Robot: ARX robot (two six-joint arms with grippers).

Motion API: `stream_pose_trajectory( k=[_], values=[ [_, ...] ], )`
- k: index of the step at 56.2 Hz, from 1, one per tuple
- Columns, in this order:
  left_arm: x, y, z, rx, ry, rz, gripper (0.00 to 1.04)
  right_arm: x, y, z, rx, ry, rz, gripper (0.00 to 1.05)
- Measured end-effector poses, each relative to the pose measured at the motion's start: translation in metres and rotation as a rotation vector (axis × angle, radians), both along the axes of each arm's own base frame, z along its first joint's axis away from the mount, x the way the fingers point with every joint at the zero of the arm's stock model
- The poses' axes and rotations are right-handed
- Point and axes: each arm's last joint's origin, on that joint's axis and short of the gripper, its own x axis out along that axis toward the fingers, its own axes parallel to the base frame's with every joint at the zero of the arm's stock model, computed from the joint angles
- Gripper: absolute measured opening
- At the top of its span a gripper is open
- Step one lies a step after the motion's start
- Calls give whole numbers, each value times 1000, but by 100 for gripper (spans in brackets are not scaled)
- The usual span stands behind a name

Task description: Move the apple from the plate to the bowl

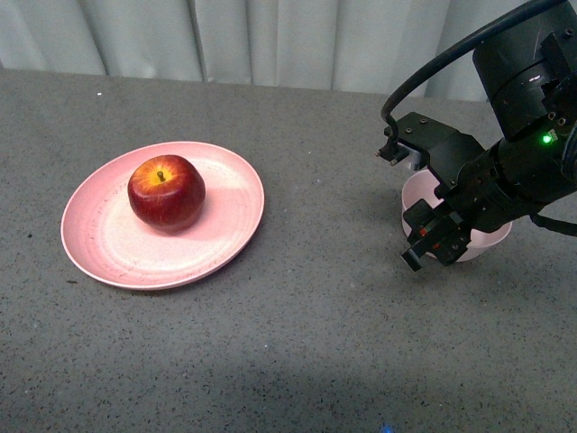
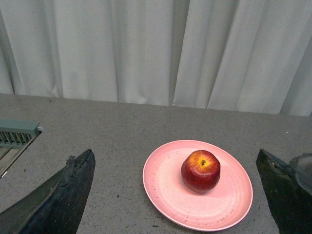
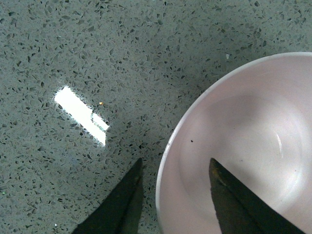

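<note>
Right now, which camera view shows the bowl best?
The right wrist view: the bowl fills it close up, its empty inside and rim clear, the closing right gripper straddling that rim. The front view shows only parts of the bowl behind the right arm. The left wrist view does not show it.

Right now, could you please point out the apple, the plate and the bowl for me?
apple (image 1: pixel 167 194), front view, on its red side below the stem.
plate (image 1: pixel 117 253), front view, bare surface in front of the apple.
bowl (image 3: pixel 253 126), right wrist view, on its inner wall.

Black right arm (image 1: pixel 514 167) — thick cable (image 1: pixel 451 56) (green LED (image 1: pixel 546 139)).
</note>
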Motion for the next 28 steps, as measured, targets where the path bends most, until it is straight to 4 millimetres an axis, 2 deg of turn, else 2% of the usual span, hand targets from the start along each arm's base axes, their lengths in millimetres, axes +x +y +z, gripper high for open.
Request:
stream_pose_trajectory(
  k=[5,12,28],
  values=[
    [0,0,0,0,0,0,98,0,0,0,-6,-1,1,22],
    [0,0,0,0,0,0,98,0,-1,0,-20,-5,5,1],
    [0,0,0,0,0,0,98,2,-4,7,-51,-33,27,1]
  ],
)
